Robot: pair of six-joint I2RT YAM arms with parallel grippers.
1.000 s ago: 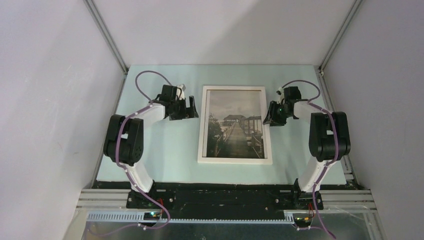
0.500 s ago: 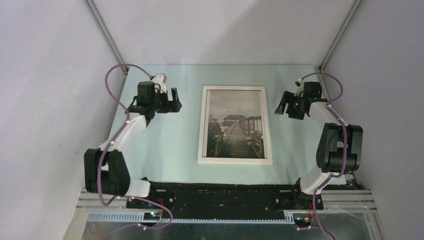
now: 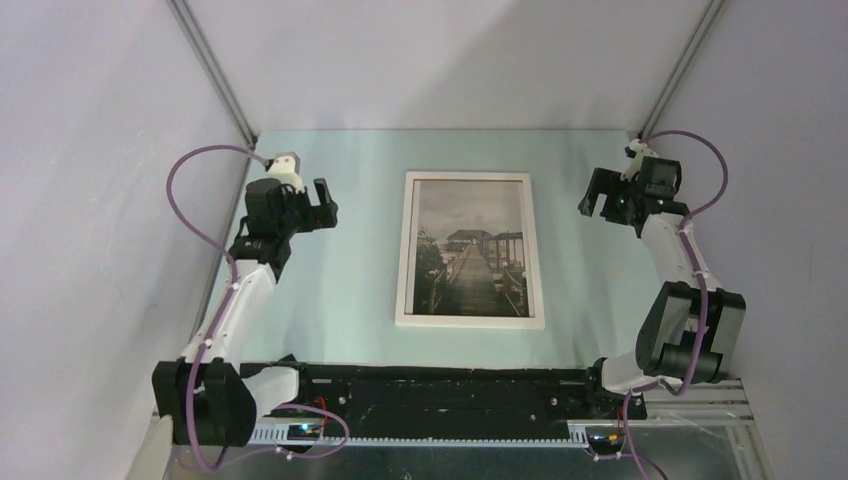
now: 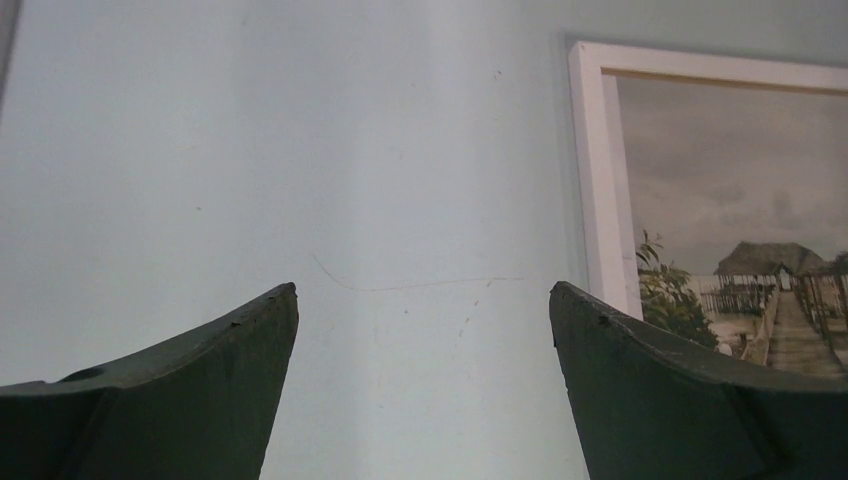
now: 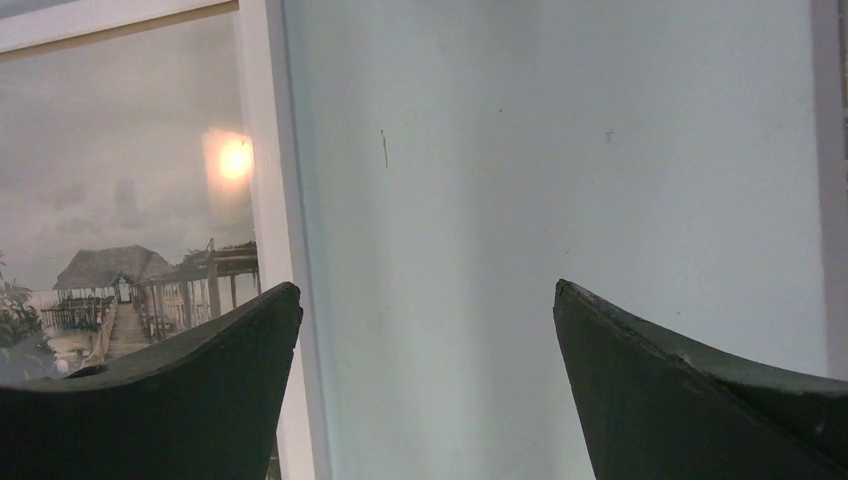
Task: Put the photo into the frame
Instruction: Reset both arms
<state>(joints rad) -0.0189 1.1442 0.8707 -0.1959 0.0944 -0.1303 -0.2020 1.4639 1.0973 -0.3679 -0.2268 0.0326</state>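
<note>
The white frame (image 3: 470, 320) lies flat, front side up, in the middle of the table. The photo (image 3: 470, 255) of a pier shows inside it, behind the pane. My left gripper (image 3: 322, 205) hangs open to the left of the frame, well apart from it. In the left wrist view the frame's left rail (image 4: 605, 180) and the photo (image 4: 740, 190) appear on the right, and the left gripper (image 4: 423, 292) holds nothing. My right gripper (image 3: 594, 195) stands open right of the frame. The right wrist view shows the frame's right rail (image 5: 270, 170), the photo (image 5: 120, 170) and the empty right gripper (image 5: 428, 288).
The pale green table top (image 3: 340, 290) reaches to grey walls at the back and sides. A metal corner post (image 3: 215, 75) stands at the back left and another post (image 3: 680, 70) at the back right. The arms' black base rail (image 3: 450, 385) runs along the near edge.
Both arms have drawn back from the frame, the left one outward to the left, the right one outward to the right. The right gripper's jaws have spread wider. The frame has not moved.
</note>
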